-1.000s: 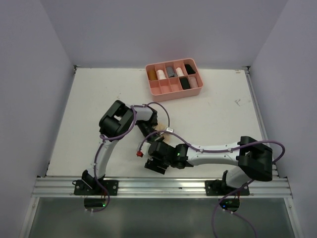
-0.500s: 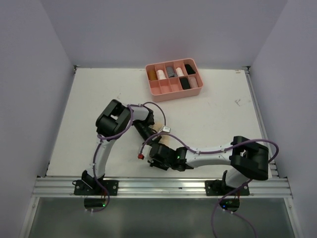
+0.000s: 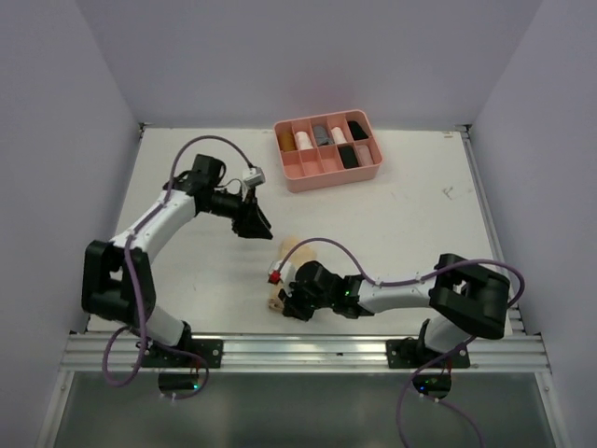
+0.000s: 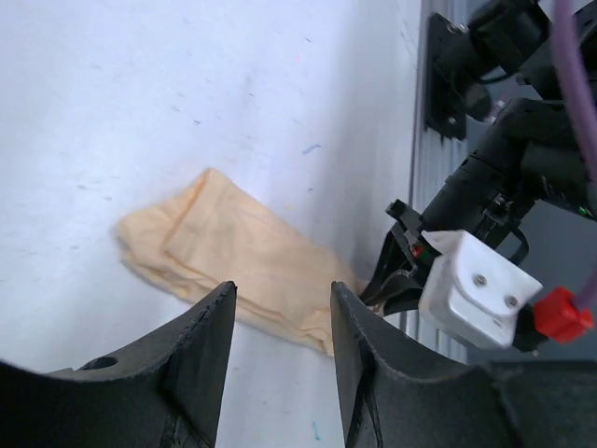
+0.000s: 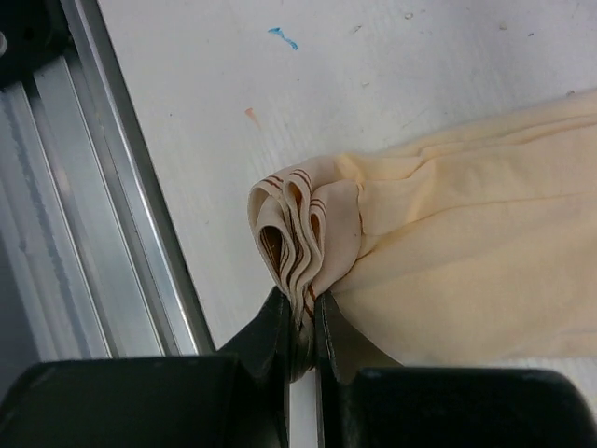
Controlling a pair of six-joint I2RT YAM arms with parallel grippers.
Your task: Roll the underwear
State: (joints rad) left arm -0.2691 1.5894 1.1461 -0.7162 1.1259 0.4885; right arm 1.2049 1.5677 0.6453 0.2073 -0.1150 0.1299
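Right arm (image 3: pixel 392 291) low, jaws pinching tan underwear (image 5: pixel 448 271), left arm (image 3: pixel 159 219) aloft, jaws half-parted, empty

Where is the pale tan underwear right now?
In the top view the pale tan underwear lies at the near centre of the table, just beyond the rail, its near end pinched by the right gripper.

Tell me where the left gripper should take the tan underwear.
Probably take the free far end of the tan underwear, coming down from above with the left gripper. It lies flat and folded there, while the right gripper pinches the bunched end by the rail.
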